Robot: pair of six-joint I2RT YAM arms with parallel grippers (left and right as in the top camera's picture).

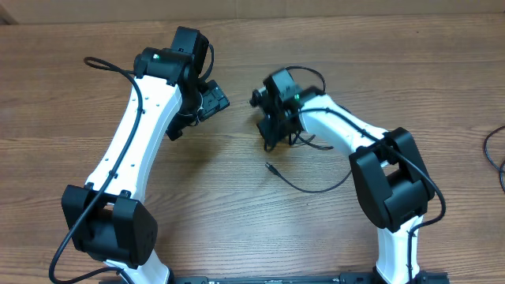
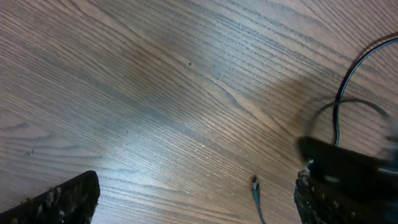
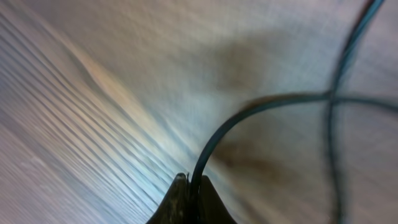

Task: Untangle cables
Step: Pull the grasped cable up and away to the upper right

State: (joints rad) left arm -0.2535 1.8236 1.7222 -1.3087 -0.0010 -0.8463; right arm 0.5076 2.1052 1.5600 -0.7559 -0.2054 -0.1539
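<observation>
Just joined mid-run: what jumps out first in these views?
Over the middle of the table, the right gripper is pinched shut on a thin black cable that curves away from its fingertips. A plug end lies flat nearby, and the left gripper hangs open beside it, holding nothing.

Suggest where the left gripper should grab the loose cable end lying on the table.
Probably the cable just behind its small plug, coming straight down from above with the jaws across the cord. That end lies flat on the table with bare wood on either side, and the left gripper is open.
</observation>
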